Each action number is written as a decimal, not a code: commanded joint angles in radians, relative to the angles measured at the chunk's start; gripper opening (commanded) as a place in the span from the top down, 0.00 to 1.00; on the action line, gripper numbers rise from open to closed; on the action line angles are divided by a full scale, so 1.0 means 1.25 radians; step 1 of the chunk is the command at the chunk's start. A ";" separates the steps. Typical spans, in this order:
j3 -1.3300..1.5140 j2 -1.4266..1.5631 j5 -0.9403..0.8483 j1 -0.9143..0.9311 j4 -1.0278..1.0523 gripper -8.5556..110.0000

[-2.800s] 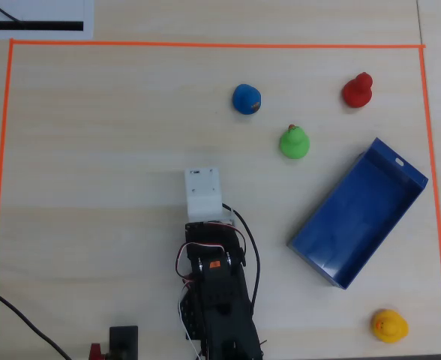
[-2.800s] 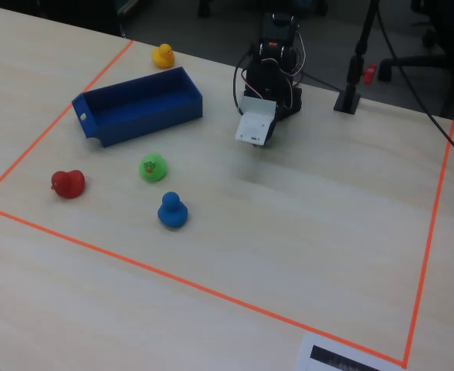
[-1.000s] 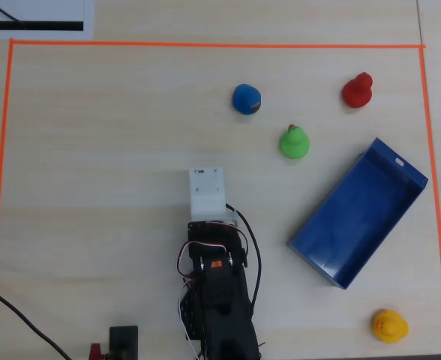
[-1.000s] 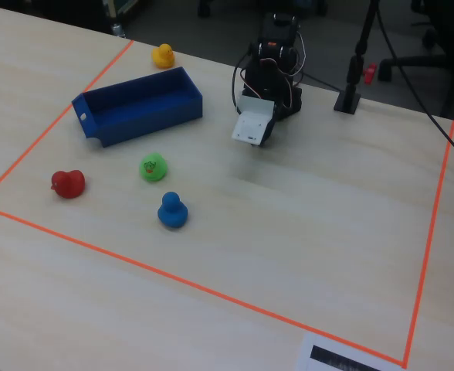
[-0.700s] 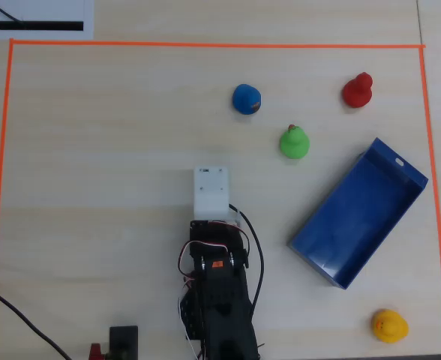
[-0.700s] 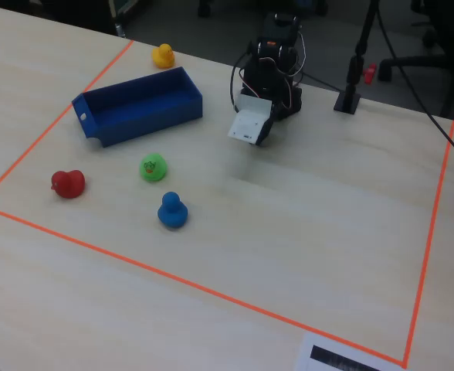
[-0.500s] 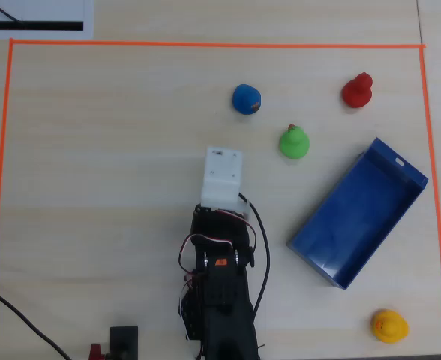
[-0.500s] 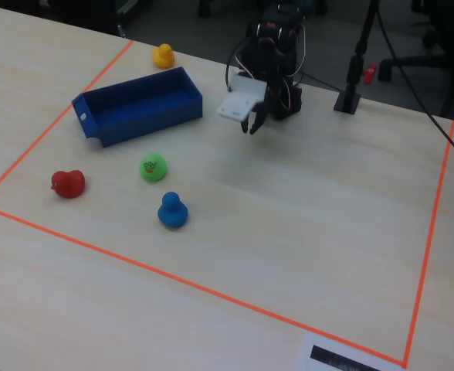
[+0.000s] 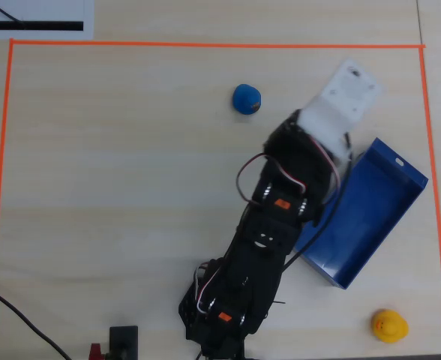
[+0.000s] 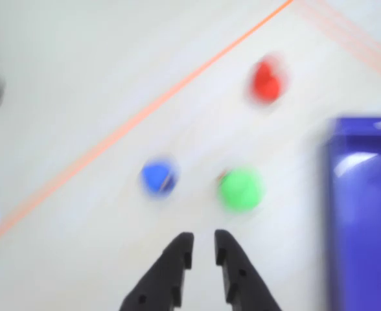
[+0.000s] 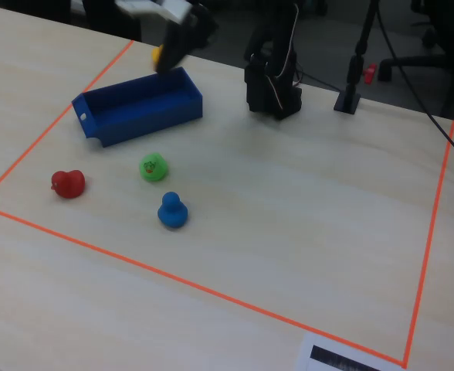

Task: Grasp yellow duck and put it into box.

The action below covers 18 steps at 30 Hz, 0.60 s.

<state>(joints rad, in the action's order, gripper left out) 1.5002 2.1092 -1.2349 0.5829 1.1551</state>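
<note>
The yellow duck (image 9: 389, 325) sits on the tabletop (image 9: 115, 187) near the bottom right corner in the overhead view, apart from the box (image 9: 370, 214) by the right edge. The tool (image 10: 203, 249) hovers empty, its fingers nearly together with a narrow gap, above the green duck (image 10: 240, 188) and blue duck (image 10: 158, 177).

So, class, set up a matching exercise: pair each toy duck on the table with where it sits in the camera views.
1. yellow duck
2. red duck
3. blue duck
4. green duck

A. farthest left in the fixed view
B. just right of the blue duck in the wrist view
C. bottom right corner of the overhead view
D. upper middle of the overhead view

Pairs: 1-C, 2-A, 3-D, 4-B
</note>
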 commanded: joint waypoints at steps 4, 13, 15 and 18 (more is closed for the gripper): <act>-0.102 -0.099 0.044 0.405 -0.074 0.93; -0.256 -0.265 0.242 0.839 -0.044 0.83; -0.253 -0.282 0.236 0.897 -0.033 0.81; -0.239 -0.290 0.225 0.949 -0.007 0.76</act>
<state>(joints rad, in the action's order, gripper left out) 1.2410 1.7395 -0.9419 1.6874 1.1229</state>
